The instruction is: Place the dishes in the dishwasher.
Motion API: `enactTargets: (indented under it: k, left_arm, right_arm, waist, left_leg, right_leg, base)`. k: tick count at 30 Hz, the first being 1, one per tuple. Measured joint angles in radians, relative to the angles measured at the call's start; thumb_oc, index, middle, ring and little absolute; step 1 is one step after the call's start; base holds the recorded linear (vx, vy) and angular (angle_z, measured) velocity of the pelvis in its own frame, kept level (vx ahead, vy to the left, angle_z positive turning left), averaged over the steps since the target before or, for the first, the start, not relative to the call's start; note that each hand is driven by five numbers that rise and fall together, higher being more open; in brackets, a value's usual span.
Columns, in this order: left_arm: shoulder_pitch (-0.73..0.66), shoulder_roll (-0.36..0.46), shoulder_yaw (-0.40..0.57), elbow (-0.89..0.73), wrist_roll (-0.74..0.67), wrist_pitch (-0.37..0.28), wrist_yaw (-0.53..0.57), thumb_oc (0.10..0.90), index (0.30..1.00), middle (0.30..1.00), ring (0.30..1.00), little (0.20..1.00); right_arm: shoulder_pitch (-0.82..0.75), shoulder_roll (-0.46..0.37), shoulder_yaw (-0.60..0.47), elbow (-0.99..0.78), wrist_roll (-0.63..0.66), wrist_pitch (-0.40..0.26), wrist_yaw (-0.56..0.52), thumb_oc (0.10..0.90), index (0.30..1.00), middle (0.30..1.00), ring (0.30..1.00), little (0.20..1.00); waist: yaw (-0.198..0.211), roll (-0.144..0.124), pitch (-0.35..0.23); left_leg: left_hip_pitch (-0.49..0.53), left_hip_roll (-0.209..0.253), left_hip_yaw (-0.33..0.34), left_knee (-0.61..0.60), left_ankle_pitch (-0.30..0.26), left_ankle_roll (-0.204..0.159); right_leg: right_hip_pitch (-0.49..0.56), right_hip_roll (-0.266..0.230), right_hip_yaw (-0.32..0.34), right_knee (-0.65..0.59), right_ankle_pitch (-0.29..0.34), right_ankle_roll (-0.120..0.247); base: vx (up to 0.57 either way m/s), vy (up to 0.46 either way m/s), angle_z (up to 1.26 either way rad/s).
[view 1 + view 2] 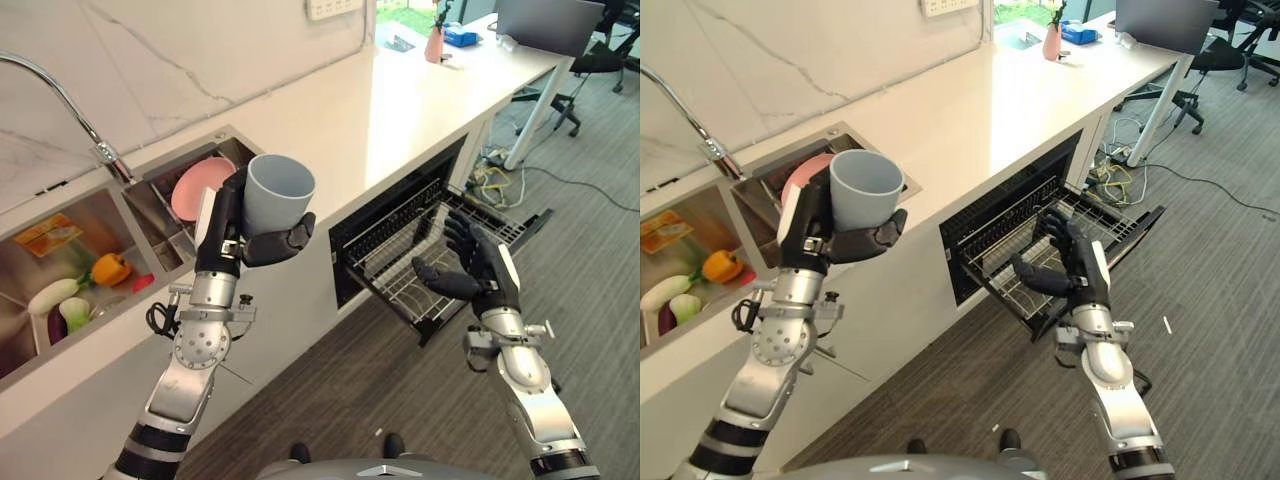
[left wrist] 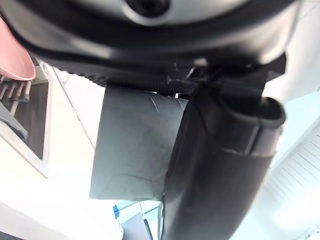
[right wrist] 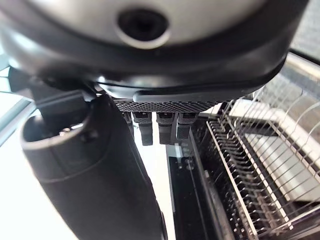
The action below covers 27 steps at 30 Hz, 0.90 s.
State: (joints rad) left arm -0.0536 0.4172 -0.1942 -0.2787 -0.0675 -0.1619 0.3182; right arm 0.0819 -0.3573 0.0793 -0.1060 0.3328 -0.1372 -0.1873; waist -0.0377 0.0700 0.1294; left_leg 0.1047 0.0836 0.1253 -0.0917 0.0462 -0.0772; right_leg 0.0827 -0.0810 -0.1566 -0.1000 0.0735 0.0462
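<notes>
Cup (image 1: 278, 195) sits gripped in our left hand (image 1: 262, 243), fingers curled round it. Our right hand (image 1: 478, 268) hovers open, empty, above the dishwasher rack (image 1: 400, 275). Loading remains; a pink plate (image 1: 200, 187) waits.

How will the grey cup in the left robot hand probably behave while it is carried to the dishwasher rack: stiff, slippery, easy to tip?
The grey cup keeps its round shape in the left robot hand, so it is likely stiff. Its smooth, plain wall may be slippery, and no handle is visible to hook. It is taller than wide, so it might tip on the wire dishwasher rack.
</notes>
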Motion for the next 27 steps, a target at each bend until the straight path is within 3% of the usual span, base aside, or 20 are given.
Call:
enactTargets:
  k: [5,10,17,27]
  left_arm:
    - [-0.132,-0.002,-0.079,0.001,0.080,-0.004,0.009,0.400,0.300,0.300,0.300,0.300]
    - [-0.247,-0.010,-0.134,0.089,0.195,-0.006,0.038,0.400,0.300,0.300,0.300,0.300]
    - [-0.258,-0.033,-0.145,0.269,0.318,0.025,0.085,0.400,0.300,0.300,0.300,0.300]
    - [-0.267,-0.084,-0.141,0.418,0.335,0.083,0.144,0.400,0.300,0.300,0.300,0.300]
  right_arm:
    - [-0.063,0.007,0.035,-0.102,0.124,-0.056,0.011,0.800,0.900,0.900,0.900,0.900]
    - [-0.109,0.006,0.067,-0.135,0.214,-0.107,0.017,0.800,0.900,0.900,0.900,0.900]
    - [-0.110,0.004,0.100,-0.135,0.260,-0.108,0.025,0.800,0.900,0.900,0.900,0.900]
    - [-0.116,0.002,0.149,-0.136,0.281,-0.108,0.046,0.800,0.900,0.900,0.900,0.900]
  waist:
    - [-0.023,0.032,-0.012]
    - [-0.050,0.038,-0.016]
    - [-0.063,0.039,-0.017]
    - [-0.069,0.034,-0.016]
  left_leg:
    - [0.010,0.001,0.002,-0.003,0.000,0.000]
    - [0.022,0.004,0.009,-0.005,0.000,0.000]
    - [0.033,0.014,0.027,-0.004,0.000,-0.001]
    - [0.034,0.015,0.025,-0.005,0.001,-0.003]
  right_leg:
    - [0.008,0.001,0.002,0.000,-0.002,0.006]
    - [0.019,0.005,0.010,0.000,-0.001,0.007]
    - [0.022,0.014,0.022,0.000,0.003,0.000]
    - [0.024,0.015,0.020,0.000,0.005,-0.002]
  base:
    - [0.00,0.001,-0.01]
    - [-0.01,-0.002,-0.04]
    - [-0.01,-0.008,-0.05]
    - [0.00,0.000,0.00]
